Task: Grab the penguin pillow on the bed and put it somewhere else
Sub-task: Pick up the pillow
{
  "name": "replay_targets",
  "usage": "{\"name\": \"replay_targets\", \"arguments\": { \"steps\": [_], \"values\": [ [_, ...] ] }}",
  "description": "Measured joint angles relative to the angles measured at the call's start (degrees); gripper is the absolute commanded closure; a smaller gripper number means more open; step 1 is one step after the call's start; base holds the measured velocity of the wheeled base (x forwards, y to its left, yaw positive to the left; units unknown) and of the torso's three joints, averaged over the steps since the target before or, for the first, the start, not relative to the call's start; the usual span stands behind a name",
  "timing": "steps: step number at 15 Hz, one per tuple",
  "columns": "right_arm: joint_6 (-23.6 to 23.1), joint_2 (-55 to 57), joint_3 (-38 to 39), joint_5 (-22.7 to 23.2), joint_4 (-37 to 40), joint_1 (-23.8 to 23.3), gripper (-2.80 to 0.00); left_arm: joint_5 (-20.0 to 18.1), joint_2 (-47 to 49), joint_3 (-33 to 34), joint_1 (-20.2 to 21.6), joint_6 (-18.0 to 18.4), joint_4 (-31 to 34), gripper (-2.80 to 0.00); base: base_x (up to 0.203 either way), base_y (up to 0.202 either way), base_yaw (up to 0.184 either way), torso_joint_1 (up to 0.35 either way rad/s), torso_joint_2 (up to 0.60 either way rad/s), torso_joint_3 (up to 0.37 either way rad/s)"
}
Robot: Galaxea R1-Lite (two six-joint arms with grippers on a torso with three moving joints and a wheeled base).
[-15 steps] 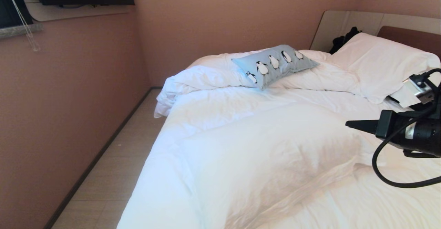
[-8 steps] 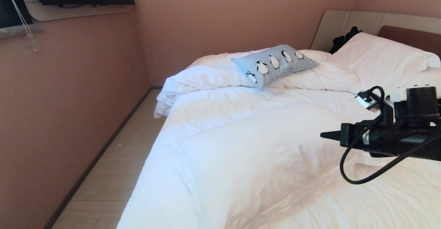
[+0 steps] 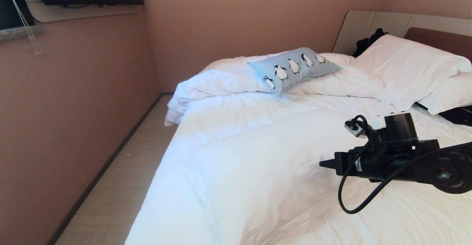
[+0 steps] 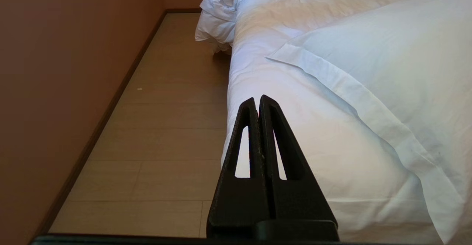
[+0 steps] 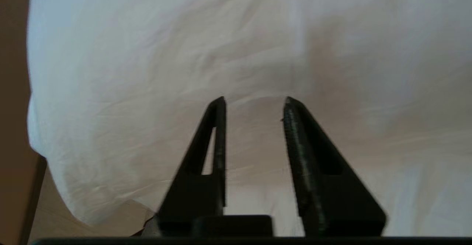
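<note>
The right tool (image 5: 254, 107), fingers parted and empty, hangs over the bed (image 5: 147, 72).

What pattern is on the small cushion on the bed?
Light blue with black-and-white penguins; the penguin pillow shows best in the head view.

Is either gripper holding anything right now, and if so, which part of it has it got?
Nothing is held. The right gripper is open over the white duvet; the left gripper is shut and empty. The penguin pillow lies untouched.
</note>
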State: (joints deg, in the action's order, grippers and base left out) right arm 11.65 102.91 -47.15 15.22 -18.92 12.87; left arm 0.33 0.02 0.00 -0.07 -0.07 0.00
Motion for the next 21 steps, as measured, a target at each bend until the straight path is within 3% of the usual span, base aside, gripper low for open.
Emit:
{"name": "replay_targets", "arguments": {
  "steps": [5, 8, 11, 21],
  "values": [
    [-0.5, 5.0, 0.5, -6.0, -5.2, 2.0, -2.8, 0.0, 0.0, 0.0, 0.0, 0.0, 0.0, 0.0, 0.0, 0.0, 0.0, 0.0, 0.0, 0.0],
    [-3.1, 4.9, 4.3, -8.9, -7.3, 2.2, -2.8, 0.0, 0.0, 0.0, 0.0, 0.0, 0.0, 0.0, 0.0, 0.0, 0.0, 0.0, 0.0, 0.0],
    [-7.9, 4.2, 9.8, -10.1, -10.4, 2.2, -2.8, 0.0, 0.0, 0.0, 0.0, 0.0, 0.0, 0.0, 0.0, 0.0, 0.0, 0.0, 0.0, 0.0],
    [-25.4, 9.7, 17.2, -14.1, -24.0, 2.1, -2.8, 0.0, 0.0, 0.0, 0.0, 0.0, 0.0, 0.0, 0.0, 0.0, 0.0, 0.0, 0.0, 0.0]
  ]
}}
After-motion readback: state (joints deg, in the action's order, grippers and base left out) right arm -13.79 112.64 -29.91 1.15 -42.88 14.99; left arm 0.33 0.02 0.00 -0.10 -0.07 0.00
